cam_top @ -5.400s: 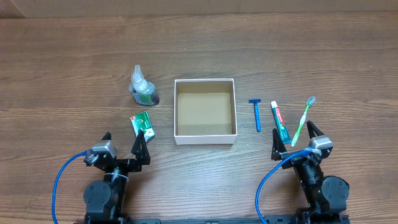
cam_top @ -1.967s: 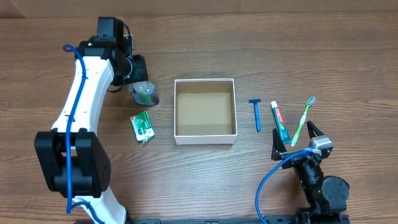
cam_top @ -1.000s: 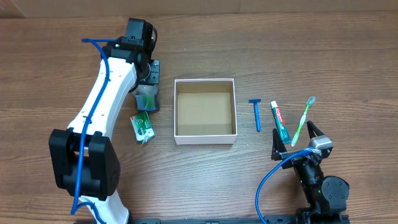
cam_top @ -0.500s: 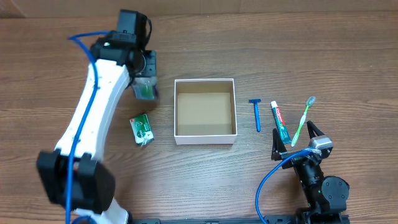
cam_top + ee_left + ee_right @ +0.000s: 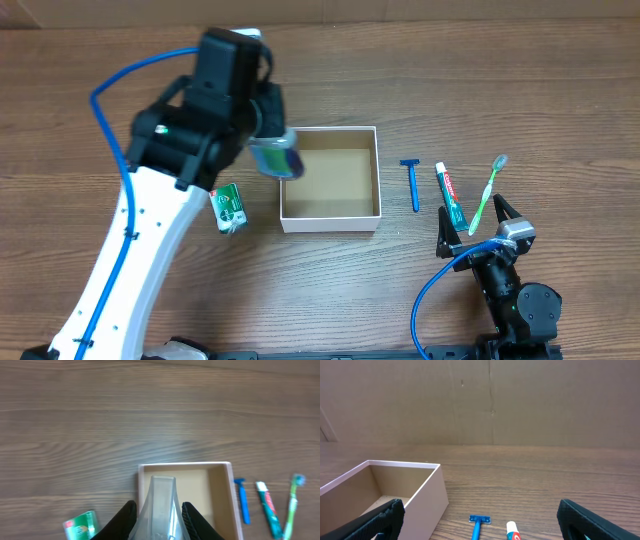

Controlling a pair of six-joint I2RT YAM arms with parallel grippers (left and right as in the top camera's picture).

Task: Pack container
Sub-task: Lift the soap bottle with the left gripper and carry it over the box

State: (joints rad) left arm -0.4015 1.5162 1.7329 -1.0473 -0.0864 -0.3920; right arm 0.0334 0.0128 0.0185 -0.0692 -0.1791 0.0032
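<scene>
The container [image 5: 330,222], a square white-walled box with a brown inside, sits mid-table and holds nothing. My left gripper [image 5: 159,522] is shut on a clear bottle [image 5: 277,157] of green liquid. The bottle hangs in the air over the container's left wall [image 5: 141,477], its narrow end [image 5: 162,485] pointing away from the wrist camera. My right gripper [image 5: 479,507] stands open and low at the front right, with nothing between its fingers. It faces the cardboard wall at the back of the table.
A small green-and-white carton [image 5: 228,208] lies left of the container. To the container's right lie a blue razor [image 5: 412,185], a toothpaste tube [image 5: 451,197] and a green toothbrush [image 5: 488,192]. A cardboard wall [image 5: 490,400] backs the table.
The left arm has lifted the bottle off the table and carried it right, from beside the container to over its left wall. The right arm has not moved.
</scene>
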